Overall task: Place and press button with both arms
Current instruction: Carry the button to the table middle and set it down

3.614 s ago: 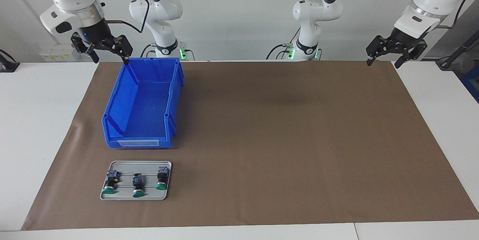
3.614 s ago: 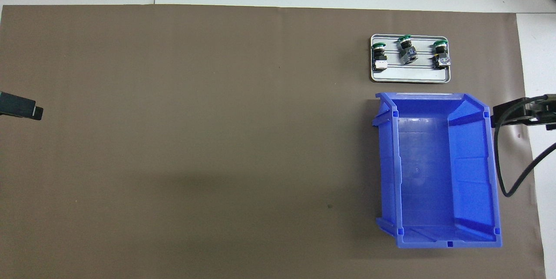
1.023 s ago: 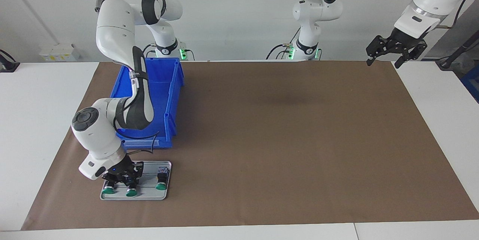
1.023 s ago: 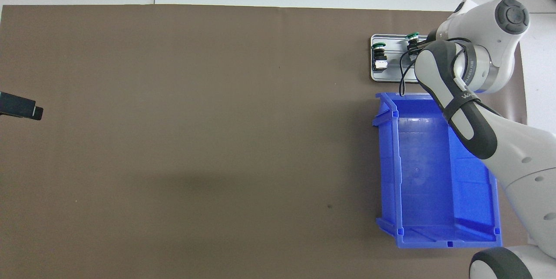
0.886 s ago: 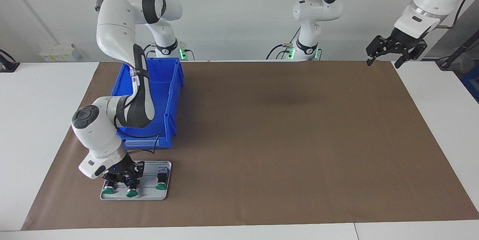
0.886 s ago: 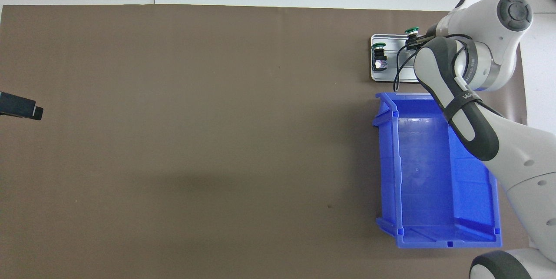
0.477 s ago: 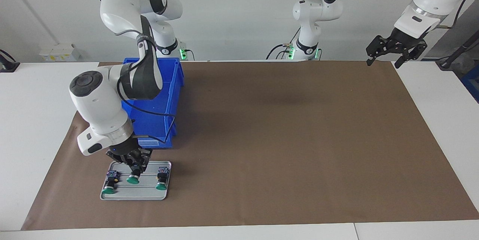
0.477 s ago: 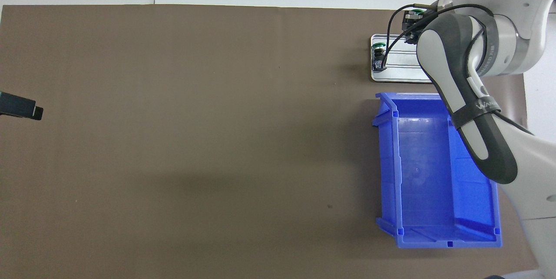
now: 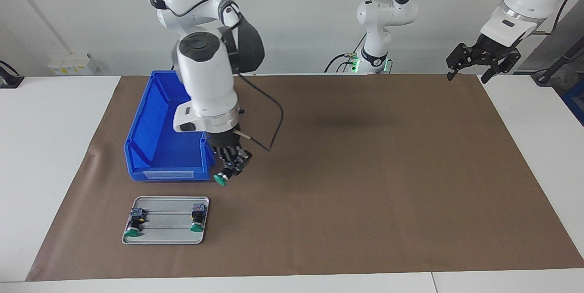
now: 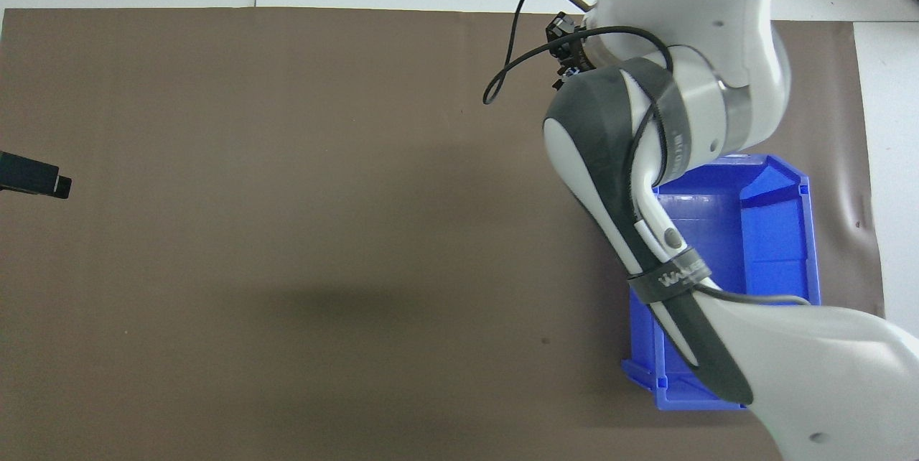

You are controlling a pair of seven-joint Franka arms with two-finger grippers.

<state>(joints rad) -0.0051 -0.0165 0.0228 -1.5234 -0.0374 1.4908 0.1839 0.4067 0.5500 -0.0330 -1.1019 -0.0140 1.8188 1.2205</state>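
Right gripper (image 9: 232,167) is clamped on the green push-button (image 9: 221,179), airborne over the brown mat beside the blue bin (image 9: 155,147) — you risk slip, cap's tilted. Left gripper (image 9: 470,73) waits, fingers apart, at mat corner.

The brown mat (image 9: 365,183) lies open across its middle and all the way to the left arm's end of the table. At the right arm's end, a blue bin (image 9: 171,133) stands tall enough to block a low pass. The small metal tray (image 9: 165,226) lies farther from the robots than the bin, with a narrow strip of bare mat between them. The right arm (image 9: 207,83) hangs over the bin's corner, its gripper (image 9: 232,163) just beside the bin wall.
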